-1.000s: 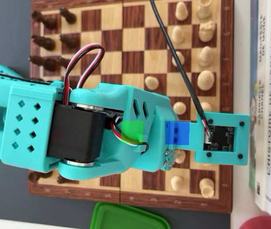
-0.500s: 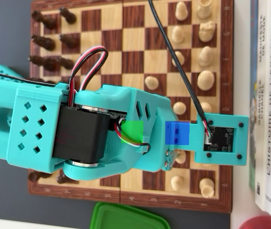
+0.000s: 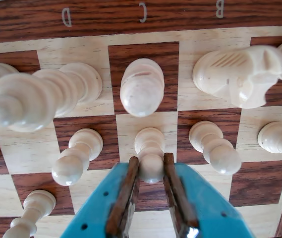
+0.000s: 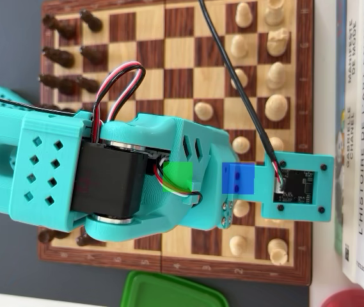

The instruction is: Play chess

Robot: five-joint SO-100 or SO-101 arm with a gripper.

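In the wrist view my gripper (image 3: 150, 162) has its two brown-padded fingers (image 3: 129, 186) pressed against both sides of the round head of a white pawn (image 3: 149, 146) on the C file. The pawn stands in line with the other white pawns (image 3: 79, 156) (image 3: 215, 146). I cannot tell whether its base is off the chessboard (image 3: 27, 156). Behind it stand a white bishop (image 3: 141, 87), a knight (image 3: 240, 72) and a tall white piece (image 3: 31, 96). In the overhead view the teal arm (image 4: 137, 173) hides the gripper and the held pawn.
In the overhead view the chessboard (image 4: 175, 25) has dark pieces (image 4: 66, 57) on the left and white pieces (image 4: 274, 73) on the right, with one white pawn (image 4: 203, 110) advanced. Books (image 4: 361, 128) lie along the right edge. A green lid (image 4: 169, 291) lies below the board.
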